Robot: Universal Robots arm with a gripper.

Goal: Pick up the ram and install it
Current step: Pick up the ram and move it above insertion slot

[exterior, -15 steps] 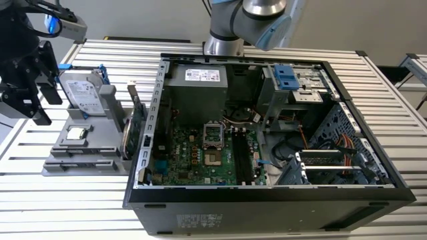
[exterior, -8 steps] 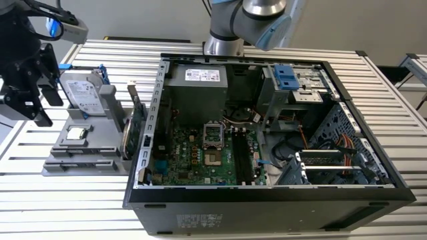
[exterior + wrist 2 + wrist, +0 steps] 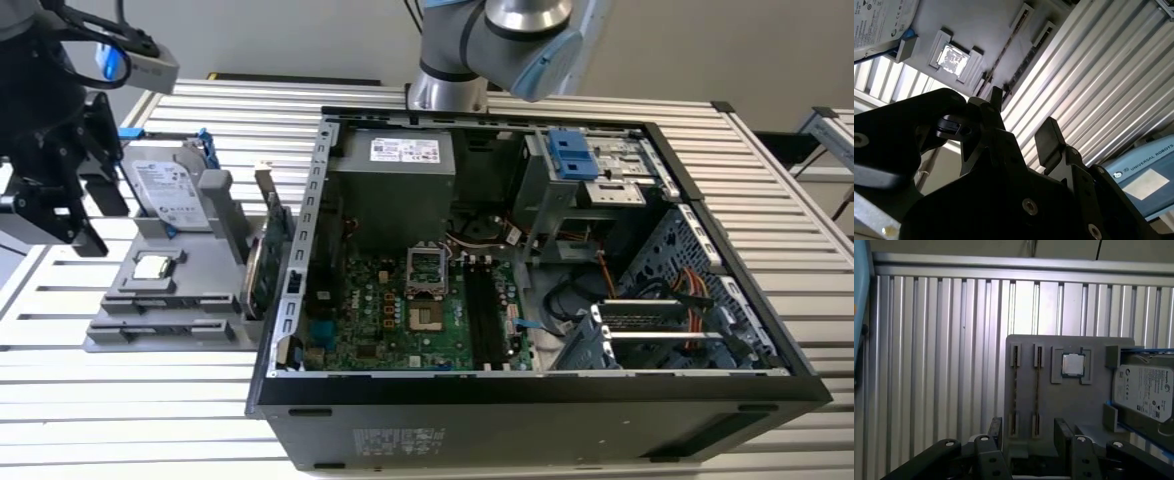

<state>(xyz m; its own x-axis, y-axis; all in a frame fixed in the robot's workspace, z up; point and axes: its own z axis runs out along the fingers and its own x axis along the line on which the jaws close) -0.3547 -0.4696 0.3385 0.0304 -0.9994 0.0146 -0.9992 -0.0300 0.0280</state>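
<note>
Nearest us in the first wrist view is the gripper (image 3: pixel 1029 432). Its two black fingers (image 3: pixel 995 430) are spread well apart with nothing between them. Beyond the gap a grey holder (image 3: pixel 1081 400) sits on the ribbed table (image 3: pixel 929 365). The ram (image 3: pixel 1037 385) stands on edge in a slot of that holder, with a second stick (image 3: pixel 1015 385) of the same kind just beside it. We cannot tell which of the two is meant. A processor chip (image 3: pixel 1073 365) lies in its own pocket next to them, and a hard drive (image 3: pixel 1144 390) sits past that.

In the second wrist view the fingers (image 3: pixel 1049 137) again stand wide and bare, clear of the holder (image 3: pixel 989 25).

In the exterior view the gripper (image 3: pixel 80 225) hangs at the exterior view's left, near the holder (image 3: pixel 134 335) and well apart from the open computer case (image 3: pixel 534 395).

We judge the work to be at the approach to the pick. Nothing is grasped, and the ram is in the holder, not in the case. A hold on so thin a stick would call for the fingers to come squarely over its long edge, one on each flat face, without knocking its neighbour.
</note>
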